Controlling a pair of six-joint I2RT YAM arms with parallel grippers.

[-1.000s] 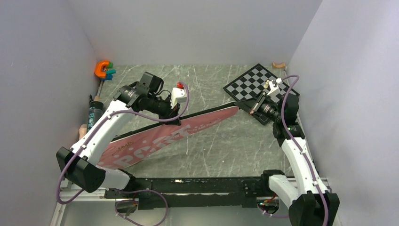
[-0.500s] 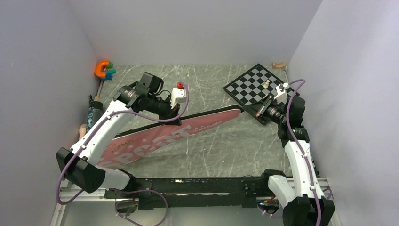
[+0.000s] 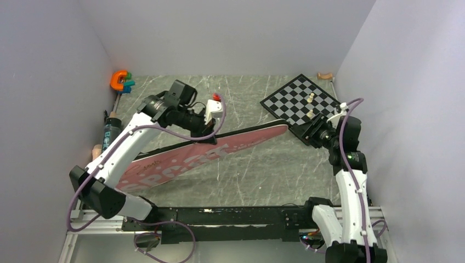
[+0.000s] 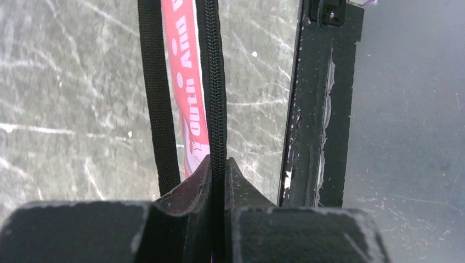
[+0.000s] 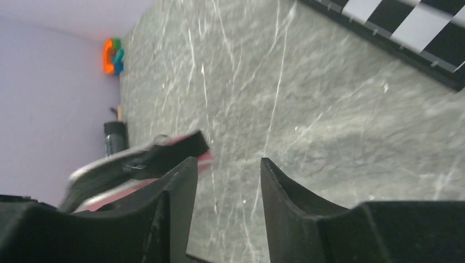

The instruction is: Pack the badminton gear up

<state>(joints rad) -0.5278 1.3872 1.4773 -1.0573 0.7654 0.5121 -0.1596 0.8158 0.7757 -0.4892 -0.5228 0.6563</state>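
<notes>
One pink bag (image 3: 230, 147) lies diagonally mid-frame, its zipper edge (image 4: 213, 82) clamped by the left gripper (image 4: 218, 167); the right gripper (image 5: 226, 167) is seen with jaws apart, empty. Pinched so narrowly, the bag may be pulled loose.

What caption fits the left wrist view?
Left fingers pinch the black zipper edge of the pink racket bag, its strap running alongside, over the marble table.
</notes>
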